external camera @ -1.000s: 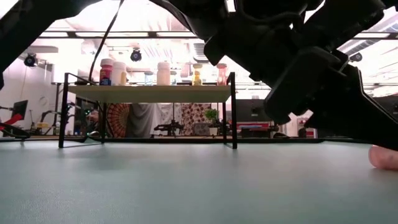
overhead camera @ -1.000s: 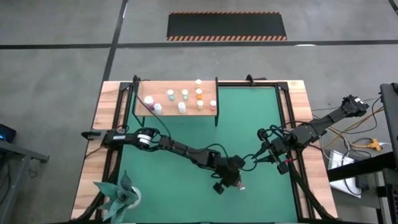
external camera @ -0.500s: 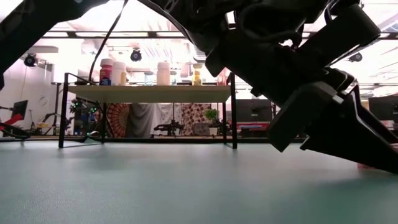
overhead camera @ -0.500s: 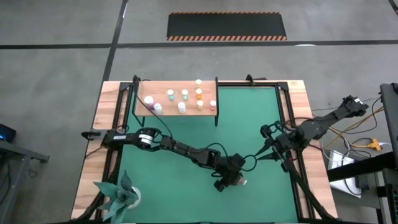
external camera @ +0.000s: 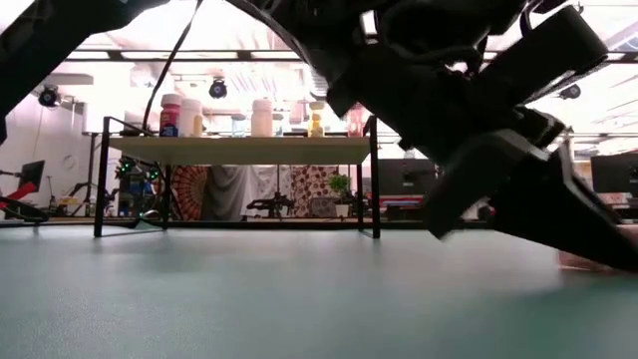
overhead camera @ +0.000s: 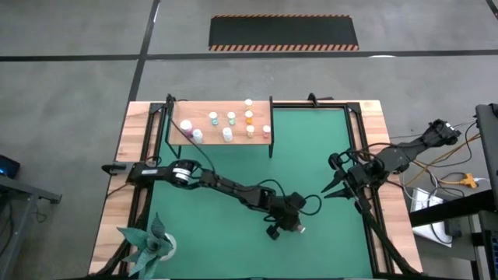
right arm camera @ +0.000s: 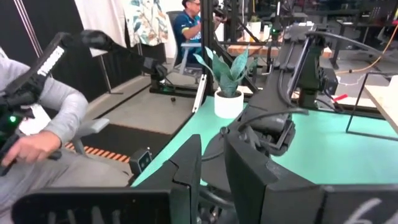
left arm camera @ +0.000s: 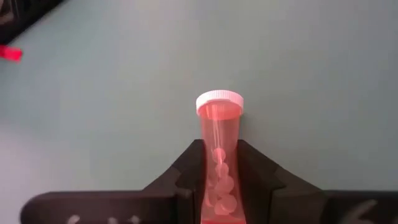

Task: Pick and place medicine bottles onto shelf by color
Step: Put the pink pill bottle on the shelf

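Observation:
A pink medicine bottle with a white cap lies between the fingers of my left gripper, low over the green mat near its front right; the cap also shows in the high view. The shelf stands on thin black posts at the far left and carries several bottles, also seen in the low view. My right gripper is empty near the mat's right edge, its fingers a narrow gap apart. My left gripper pinches the pink bottle's body between its two fingers, at the end away from the cap. The fingers lie along the bottle, slanting down toward the mat. The cap end sticks out past the fingertips. The bottle's underside shows at mat level.
A green-leaved paper plant stands at the near left corner. Black frame rails run along the table's sides. In the right wrist view a seated person shows beyond the table. Bare green mat lies between the shelf and my grippers.
My left gripper has edged forward over the pink bottle, which now lies between its fingers with only the cap showing from above. My right gripper has risen a little near the table's right edge.

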`<state>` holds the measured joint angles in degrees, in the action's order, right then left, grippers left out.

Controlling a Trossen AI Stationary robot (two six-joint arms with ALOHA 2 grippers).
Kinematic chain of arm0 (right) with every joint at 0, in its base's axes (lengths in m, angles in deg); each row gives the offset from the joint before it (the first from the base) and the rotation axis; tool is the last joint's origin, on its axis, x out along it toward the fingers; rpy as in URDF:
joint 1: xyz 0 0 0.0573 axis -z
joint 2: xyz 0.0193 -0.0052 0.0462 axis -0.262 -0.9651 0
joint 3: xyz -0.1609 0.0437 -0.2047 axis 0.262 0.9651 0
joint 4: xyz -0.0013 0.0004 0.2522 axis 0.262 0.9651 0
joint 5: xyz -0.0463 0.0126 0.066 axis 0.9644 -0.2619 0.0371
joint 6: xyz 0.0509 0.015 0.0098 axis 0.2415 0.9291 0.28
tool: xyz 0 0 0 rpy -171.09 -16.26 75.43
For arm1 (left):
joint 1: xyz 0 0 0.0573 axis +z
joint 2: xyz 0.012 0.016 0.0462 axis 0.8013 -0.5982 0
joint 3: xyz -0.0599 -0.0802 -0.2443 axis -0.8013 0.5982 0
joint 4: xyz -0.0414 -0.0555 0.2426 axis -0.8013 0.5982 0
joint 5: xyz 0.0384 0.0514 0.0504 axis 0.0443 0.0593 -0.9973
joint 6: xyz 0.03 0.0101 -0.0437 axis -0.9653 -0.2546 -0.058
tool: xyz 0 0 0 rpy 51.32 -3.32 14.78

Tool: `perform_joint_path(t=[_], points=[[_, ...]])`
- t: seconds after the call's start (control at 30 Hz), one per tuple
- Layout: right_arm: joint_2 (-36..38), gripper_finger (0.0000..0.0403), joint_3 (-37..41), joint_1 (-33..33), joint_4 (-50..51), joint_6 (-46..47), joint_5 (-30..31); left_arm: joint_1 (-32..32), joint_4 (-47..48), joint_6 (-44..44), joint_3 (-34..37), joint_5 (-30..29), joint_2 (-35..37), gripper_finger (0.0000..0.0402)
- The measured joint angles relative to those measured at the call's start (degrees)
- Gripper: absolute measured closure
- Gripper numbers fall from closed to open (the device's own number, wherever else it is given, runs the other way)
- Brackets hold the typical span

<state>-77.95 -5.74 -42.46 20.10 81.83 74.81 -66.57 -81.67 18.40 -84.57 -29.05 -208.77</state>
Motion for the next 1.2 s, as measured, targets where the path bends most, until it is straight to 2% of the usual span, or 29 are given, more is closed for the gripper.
perform_joint_path(t=[0.1, 0.27, 0.43, 0.5, 0.67, 0.83, 0.9, 1.0, 1.1, 1.2], points=[[0.18, 0.0342, 0.00, 0.00, -0.10, -1.13, 0.02, -0.84, 5.05, -0.15, 0.20, -3.23, 2.69, 0.0354], [0.50, 0.0342, -0.03, 0.00, -0.37, -3.62, 0.51, -3.63, 14.76, -2.43, 1.07, -16.57, 11.31, 0.0354], [-0.11, 0.0342, 0.07, 0.01, -0.64, -3.69, 0.59, -5.27, 16.86, -0.48, 10.39, -18.70, 25.01, 0.0354], [-0.93, 0.0342, 0.48, 0.02, -1.04, -3.69, 0.96, -5.75, 14.22, 1.22, 16.37, -20.75, 32.14, 0.0354], [-6.04, 0.0342, 2.70, 0.02, -8.24, -4.84, 7.19, -6.37, 2.63, 8.39, 33.98, -24.06, 48.84, 0.0354], [-13.93, 0.0341, 0.84, 0.06, -16.07, -8.77, 17.49, -6.42, -8.00, 11.83, 49.44, -29.63, 63.03, 0.0354], [-17.14, 0.0336, -1.98, 0.59, -16.95, -11.39, 21.05, -6.26, -13.02, 11.96, 54.15, -32.57, 68.07, 0.0354], [-22.22, 0.0315, -7.99, 2.68, -16.61, -13.69, 21.55, -6.17, -20.09, 10.88, 60.51, -36.81, 74.25, 0.0352], [-27.07, 0.0286, -15.97, 5.52, -12.02, -15.73, 21.44, -6.17, -26.05, 7.08, 65.11, -39.75, 79.86, 0.0342], [-32.31, 0.0254, -25.48, 9.59, -4.15, -16.67, 21.46, -5.92, -30.39, 3.73, 68.63, -39.97, 84.70, 0.0340]])
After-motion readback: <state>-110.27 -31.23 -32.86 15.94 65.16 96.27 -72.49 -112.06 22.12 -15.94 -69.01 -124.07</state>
